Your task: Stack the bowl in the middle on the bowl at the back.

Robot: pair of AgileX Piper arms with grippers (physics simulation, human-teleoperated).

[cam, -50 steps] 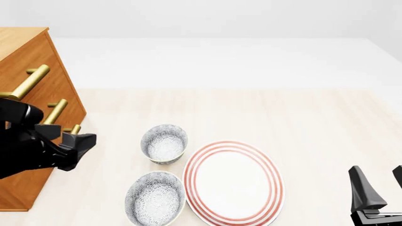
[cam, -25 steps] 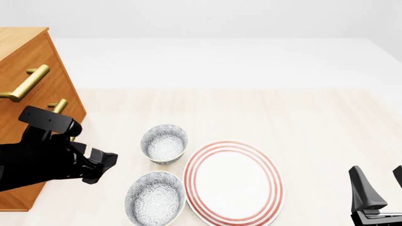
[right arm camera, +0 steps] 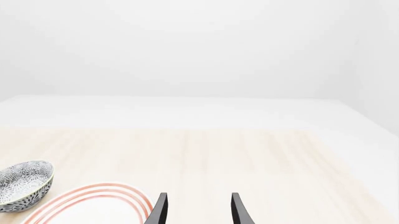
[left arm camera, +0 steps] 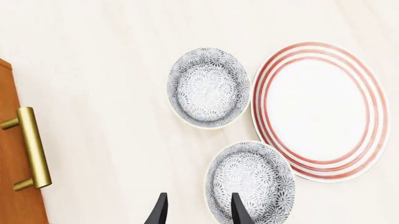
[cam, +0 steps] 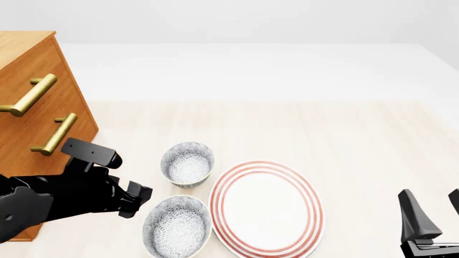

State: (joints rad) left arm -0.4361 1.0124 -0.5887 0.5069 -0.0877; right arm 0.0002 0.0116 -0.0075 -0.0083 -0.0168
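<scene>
The bowl in the middle [cam: 177, 226] is wide, shallow and grey-speckled, and it sits near the table's front edge. In the left wrist view the same bowl [left arm camera: 251, 182] lies close beside the fingertips. The bowl at the back [cam: 187, 164] [left arm camera: 209, 87] is narrower and deeper and stands just behind it; it also shows in the right wrist view [right arm camera: 24, 185]. My left gripper [cam: 137, 198] [left arm camera: 198, 212] hovers open and empty just left of the middle bowl. My right gripper [cam: 436, 212] [right arm camera: 198, 210] is open and empty at the front right.
A large red-ringed white plate [cam: 267, 208] [left arm camera: 321, 109] lies right of both bowls, nearly touching them. A wooden drawer cabinet [cam: 29, 102] with brass handles [cam: 54, 134] [left arm camera: 31, 147] stands at the left, close behind my left arm.
My left arm has swung right and toward the front, away from the cabinet's handles, ending beside the middle bowl. The right arm and the dishes have not moved.
</scene>
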